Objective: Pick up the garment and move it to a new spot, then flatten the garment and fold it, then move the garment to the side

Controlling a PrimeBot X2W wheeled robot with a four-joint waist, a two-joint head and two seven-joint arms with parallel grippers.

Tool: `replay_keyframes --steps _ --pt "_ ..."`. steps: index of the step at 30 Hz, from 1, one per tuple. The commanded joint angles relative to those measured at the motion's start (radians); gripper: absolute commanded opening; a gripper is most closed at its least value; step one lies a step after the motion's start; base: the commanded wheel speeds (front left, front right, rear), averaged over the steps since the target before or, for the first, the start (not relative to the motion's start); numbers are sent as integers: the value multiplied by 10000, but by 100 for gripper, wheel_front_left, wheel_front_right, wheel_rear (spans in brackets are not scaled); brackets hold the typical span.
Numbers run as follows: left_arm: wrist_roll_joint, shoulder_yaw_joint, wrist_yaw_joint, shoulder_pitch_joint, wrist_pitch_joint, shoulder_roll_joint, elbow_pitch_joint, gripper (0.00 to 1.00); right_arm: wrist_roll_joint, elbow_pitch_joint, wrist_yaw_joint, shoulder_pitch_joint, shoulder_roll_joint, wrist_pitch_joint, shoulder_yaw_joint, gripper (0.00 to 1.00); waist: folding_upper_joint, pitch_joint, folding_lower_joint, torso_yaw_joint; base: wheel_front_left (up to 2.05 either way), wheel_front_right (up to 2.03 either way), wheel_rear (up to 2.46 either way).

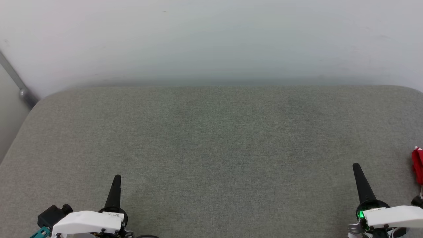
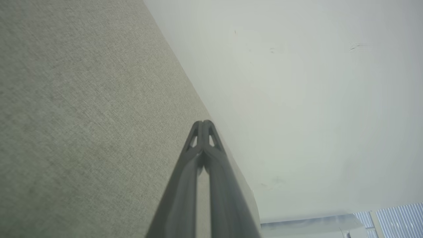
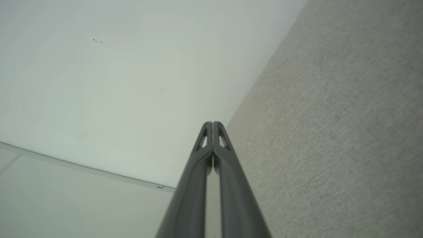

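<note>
A small red edge of the garment (image 1: 418, 164) shows at the far right of the head view, lying on the grey fabric surface (image 1: 211, 148); most of it is cut off by the frame. My right gripper (image 1: 356, 165) stands shut at the lower right, a short way left of that red edge, holding nothing. At the lower left my left gripper (image 1: 117, 177) is shut and empty too, far from the garment. In the left wrist view the left gripper (image 2: 204, 123) has its tips pressed together, and in the right wrist view the right gripper (image 3: 212, 124) looks the same.
A pale wall (image 1: 211, 39) rises behind the grey surface's far edge. A grey metal bar (image 1: 18, 87) runs down at the far left corner. The surface's left edge curves away at the left.
</note>
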Motion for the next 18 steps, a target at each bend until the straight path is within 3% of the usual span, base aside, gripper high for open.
replay_keyframes --steps 1,18 --pt "-256 67 -66 -212 61 70 -16 0 250 -3 -3 -244 -80 47 -24 0 -1 5 0 -4 0 0 0" --pt "-1876 222 -260 -535 460 55 174 0 1805 258 -4 -574 -59 468 -83 0 -1 74 0 -68 0 0 0"
